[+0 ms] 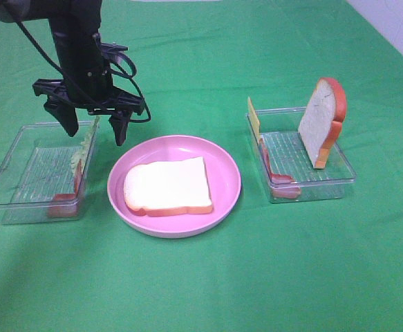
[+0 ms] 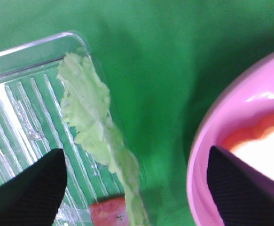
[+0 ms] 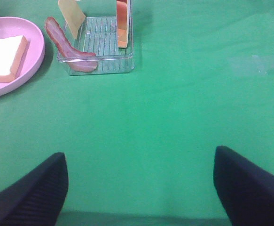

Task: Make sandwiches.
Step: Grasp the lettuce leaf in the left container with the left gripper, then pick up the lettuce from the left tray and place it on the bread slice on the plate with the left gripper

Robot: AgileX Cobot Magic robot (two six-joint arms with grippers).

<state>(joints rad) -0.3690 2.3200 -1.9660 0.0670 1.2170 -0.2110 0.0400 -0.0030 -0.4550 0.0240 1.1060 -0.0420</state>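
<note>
Over the wall of the left tray (image 1: 21, 205) the left fingers (image 1: 120, 124) are hanging wide astride the lettuce (image 2: 87, 113), probably risking pinching that wall too; bread (image 1: 168, 185) is lying on the plate (image 1: 225, 169) mid-table, right fingers (image 3: 31, 193) gaping empty.

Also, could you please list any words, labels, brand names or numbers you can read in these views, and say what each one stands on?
None: no words, labels, brand marks, numbers or signs show in any view. The left tray, the right tray, the pink plate, the bread slice lying on it and the green cloth all look plain.
</note>
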